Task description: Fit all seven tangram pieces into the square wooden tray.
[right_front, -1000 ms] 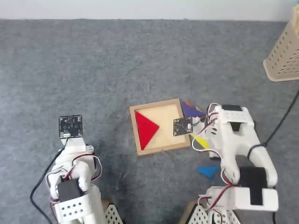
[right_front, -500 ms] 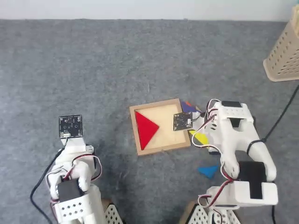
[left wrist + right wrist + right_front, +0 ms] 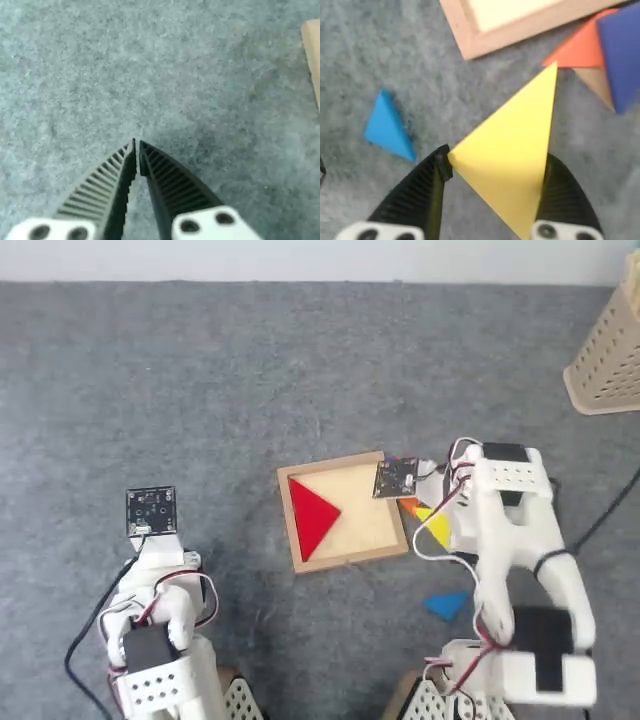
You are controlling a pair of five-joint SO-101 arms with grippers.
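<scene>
Over carpet, right gripper holds yellow triangle pointing at tray.

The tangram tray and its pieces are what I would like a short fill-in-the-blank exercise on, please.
1. The large triangle lying inside the wooden tray is coloured ____.
2. The held piece in the shut right end effector is coloured ____.
3. The left end effector is above the grey carpet, its fingers ____.
4. The small triangle lying alone beside the right arm is coloured ____.
Missing words: red; yellow; shut; blue.
</scene>
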